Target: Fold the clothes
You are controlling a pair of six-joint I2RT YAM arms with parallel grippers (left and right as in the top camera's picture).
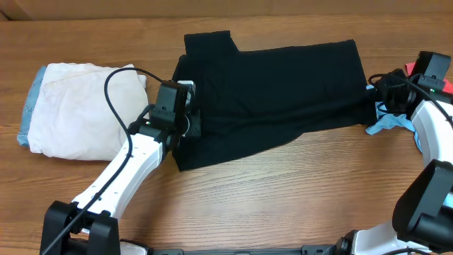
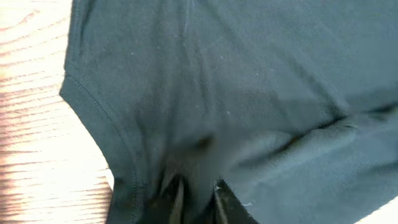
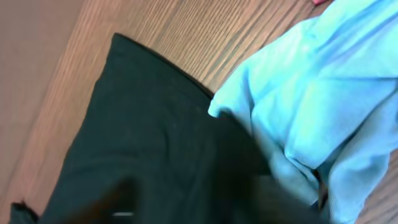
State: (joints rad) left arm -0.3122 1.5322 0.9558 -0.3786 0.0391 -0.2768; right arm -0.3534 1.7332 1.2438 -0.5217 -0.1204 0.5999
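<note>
Judging by how things lie, you are partway through. The cream garment [image 1: 78, 106] sits at the left of the counter [image 1: 283, 198] as a rounded, folded bundle, so that one looks done. The black T-shirt [image 1: 283, 88] lies across the middle. It is flattened and seems doubled over at least once, with one sleeve sticking out at its far left corner, but it is not yet a compact packet. At the far right edge a light blue garment [image 1: 389, 124] is crumpled just beside the shirt, with a scrap of a red one [image 1: 410, 69] behind it. Both look unfolded and are probably left to do.

Your left end effector [image 1: 185, 126] is at the shirt's left edge, its tips down in dark, gathered cloth. Black on black, I cannot tell whether it is grasping or released. Your right end effector [image 1: 380, 88] is at the shirt's right edge, next to the blue cloth (its wrist view is blurred), and it is open.

No basket, bin or box is in view, so everything lies directly on the counter.
</note>
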